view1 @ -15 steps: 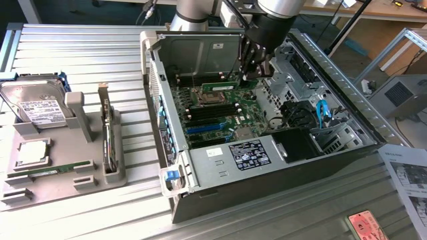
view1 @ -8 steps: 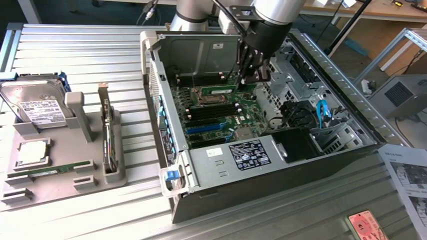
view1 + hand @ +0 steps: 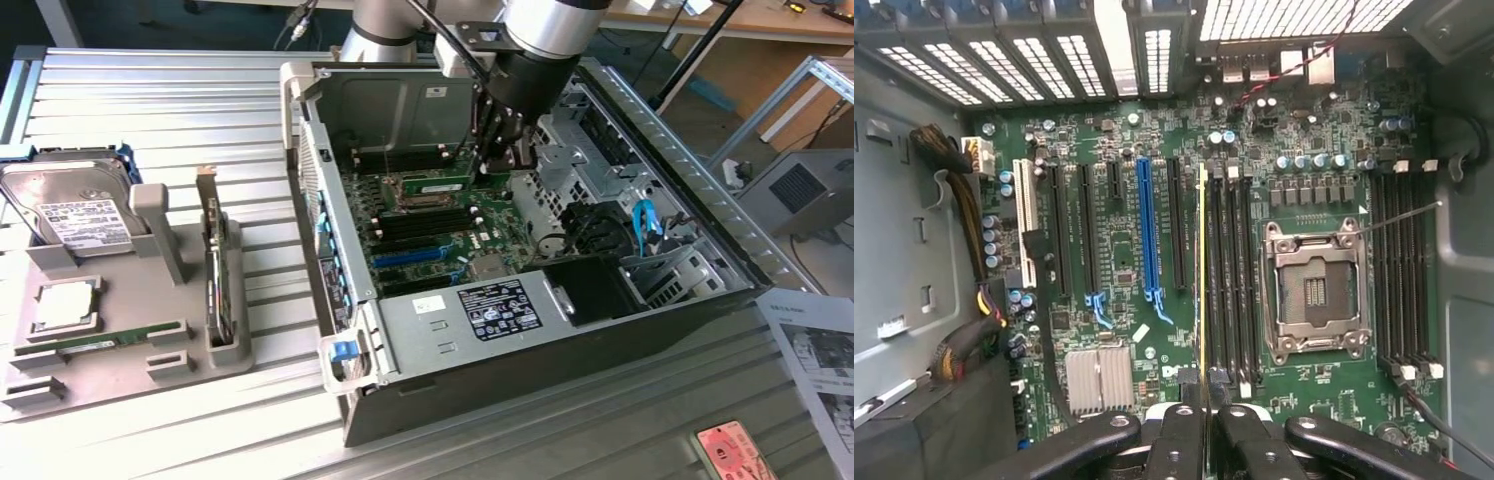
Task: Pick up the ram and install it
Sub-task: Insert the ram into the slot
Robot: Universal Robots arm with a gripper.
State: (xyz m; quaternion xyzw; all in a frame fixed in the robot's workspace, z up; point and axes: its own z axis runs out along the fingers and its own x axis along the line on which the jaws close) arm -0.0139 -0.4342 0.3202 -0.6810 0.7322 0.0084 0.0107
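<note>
Clamping jaws on the ram (image 3: 1202, 270): edge-on in wrist view, green face in exterior view.

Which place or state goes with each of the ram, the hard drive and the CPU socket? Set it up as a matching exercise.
Things:
1. ram
2. hard drive
3. CPU socket

Places or states:
A. in the grey holder, outside the PC case
B. empty, on the motherboard
C. held edge-on in the gripper, inside the case

Pairs: 1-C, 2-A, 3-B
</note>
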